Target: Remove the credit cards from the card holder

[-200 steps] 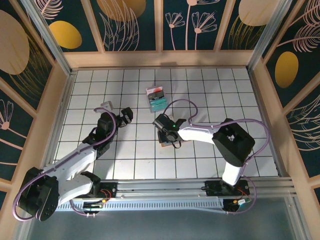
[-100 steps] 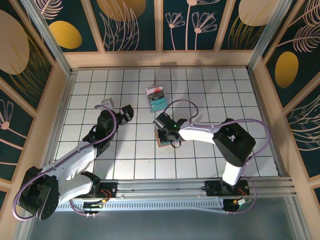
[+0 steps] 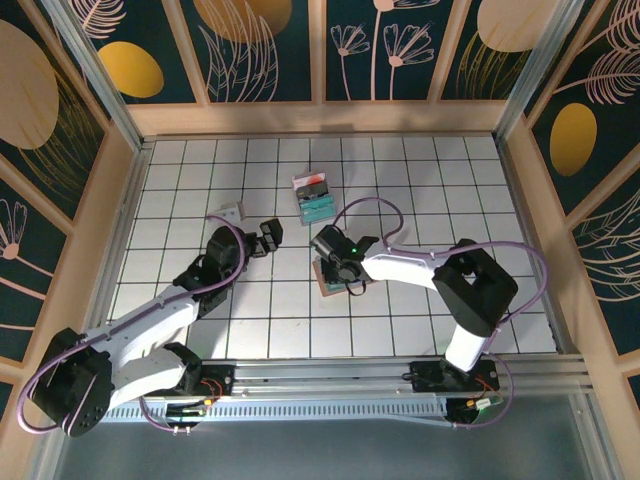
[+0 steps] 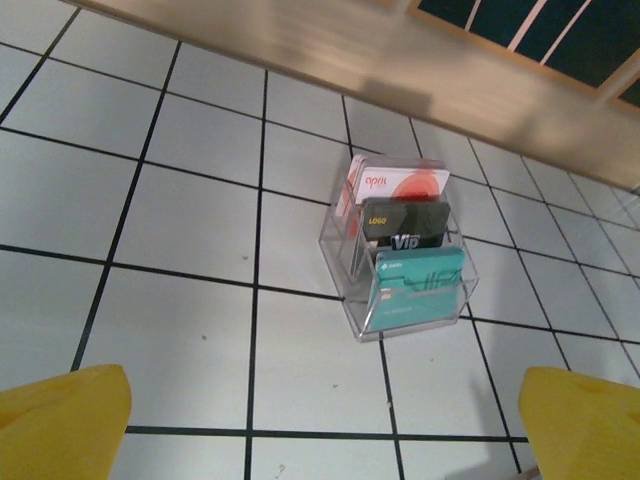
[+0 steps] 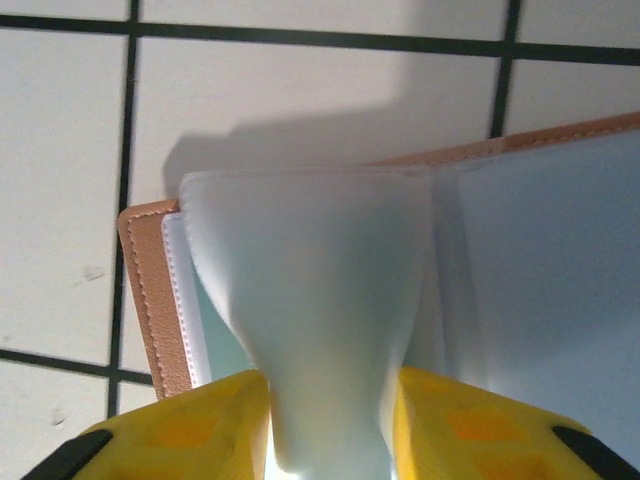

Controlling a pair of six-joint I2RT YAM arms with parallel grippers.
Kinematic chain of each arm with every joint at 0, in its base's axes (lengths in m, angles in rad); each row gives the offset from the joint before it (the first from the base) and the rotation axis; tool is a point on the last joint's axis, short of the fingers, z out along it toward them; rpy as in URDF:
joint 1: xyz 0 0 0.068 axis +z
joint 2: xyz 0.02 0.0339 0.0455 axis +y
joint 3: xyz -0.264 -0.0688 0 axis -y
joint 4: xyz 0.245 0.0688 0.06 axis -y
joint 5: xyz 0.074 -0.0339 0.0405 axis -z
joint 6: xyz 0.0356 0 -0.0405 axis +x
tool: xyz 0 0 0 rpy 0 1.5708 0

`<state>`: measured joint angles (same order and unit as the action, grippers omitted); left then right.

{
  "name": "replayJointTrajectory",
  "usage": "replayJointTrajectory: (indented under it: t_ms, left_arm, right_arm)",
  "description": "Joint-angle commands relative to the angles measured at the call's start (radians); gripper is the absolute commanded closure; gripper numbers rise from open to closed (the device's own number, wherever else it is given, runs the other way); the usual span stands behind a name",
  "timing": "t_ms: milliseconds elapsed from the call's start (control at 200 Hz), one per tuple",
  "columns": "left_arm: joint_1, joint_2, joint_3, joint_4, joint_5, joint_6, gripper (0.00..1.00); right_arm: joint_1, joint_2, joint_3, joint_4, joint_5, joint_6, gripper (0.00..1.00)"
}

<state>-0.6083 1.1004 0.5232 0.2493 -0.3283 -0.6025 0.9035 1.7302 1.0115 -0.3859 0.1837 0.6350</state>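
**Right gripper (image 5: pixel 330 405) partly open around an inner sleeve (image 5: pixel 310 270) of the open holder (image 5: pixel 140 290); no card drawn out.**

The right fingers (image 5: pixel 200 435) are partly open around the pale translucent sleeve. The holder (image 3: pixel 326 284) lies spread open, tan cover down, directly under that gripper (image 3: pixel 336 262). You see no card clear of the holder, so judge removal to be at its first step. The left gripper (image 4: pixel 322 425), left of the holder and well apart from it, has its fingers (image 4: pixel 60 425) wide apart and holds nothing. Beyond the holder a clear rack (image 4: pixel 400 250) holds three cards; where they came from cannot be told. The table (image 3: pixel 420 160) is white tile with a dark grid, enclosed by wood-framed dark floral panels (image 3: pixel 260 50).
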Motion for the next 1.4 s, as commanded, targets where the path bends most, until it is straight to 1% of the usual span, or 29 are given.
replayJointTrajectory:
  t_ms: [0,175,335,475,641,911,1271,1396]
  left_arm:
    - [-0.002,0.01,0.014,0.006,-0.038,0.012,0.01]
    - [-0.001,0.015,0.034,-0.006,-0.069,0.03,0.01]
    - [-0.002,0.025,0.044,-0.019,-0.077,0.035,0.01]
    - [-0.004,0.023,0.049,-0.026,-0.088,0.041,0.01]
    - [-0.003,0.018,0.06,-0.035,-0.1,0.053,0.01]
    - [-0.007,0.028,0.075,-0.048,-0.103,0.074,0.01]
    - [-0.06,0.077,0.121,-0.067,-0.126,0.111,0.01]
    - [-0.112,0.129,0.151,-0.074,-0.154,0.133,0.01]
  right_arm:
    - [-0.018,-0.024,0.009,-0.066,0.078,0.008,0.62]
    - [-0.033,-0.045,0.012,-0.079,0.109,0.001,0.57]
    - [-0.061,-0.052,0.007,-0.097,0.145,0.0,0.57]
    - [-0.084,-0.057,0.004,-0.11,0.171,0.001,0.6]
    - [-0.097,-0.078,0.0,-0.129,0.2,0.007,0.57]
    - [-0.152,-0.154,-0.063,-0.11,0.201,0.009,0.53]
    - [-0.237,-0.245,-0.165,-0.087,0.187,0.011,0.54]
    - [-0.277,-0.283,-0.212,-0.071,0.17,0.005,0.56]
